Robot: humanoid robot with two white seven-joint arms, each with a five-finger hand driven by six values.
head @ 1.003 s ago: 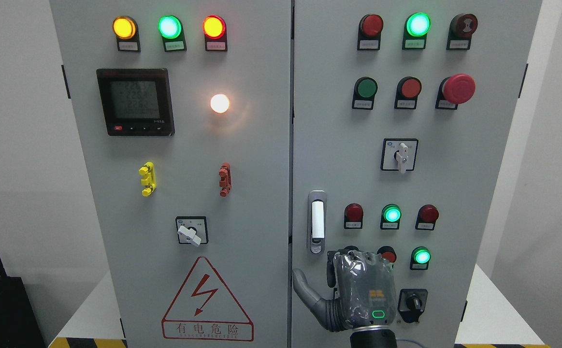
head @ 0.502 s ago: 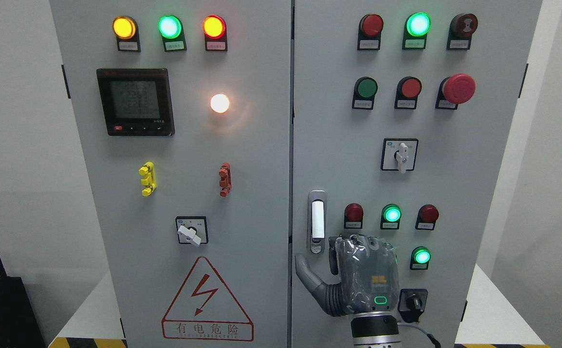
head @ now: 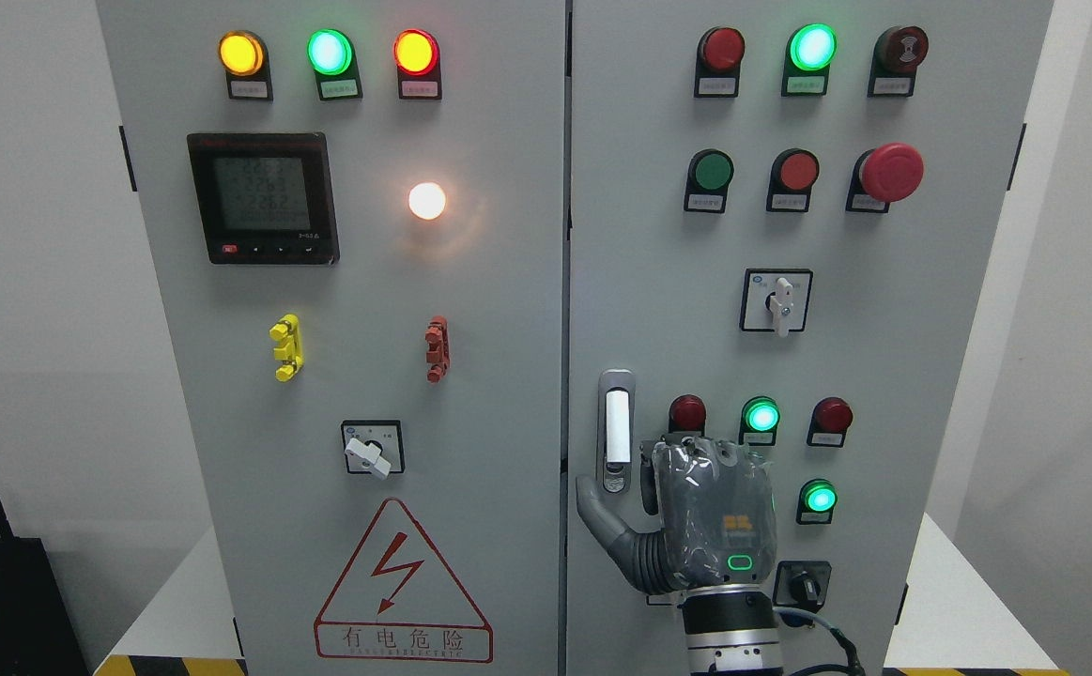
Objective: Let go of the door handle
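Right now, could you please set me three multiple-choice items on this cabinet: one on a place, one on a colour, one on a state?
1. Where is the right hand relative to the door handle? A directly above it; B lower right of it; C far left of it.
2. The mushroom button is: A yellow; B red; C green.
3. The round lamp beside the meter is: A lit; B dark; C covered.
B: the hand sits below and right of the handle. B: its cap is red. A: it glows white.
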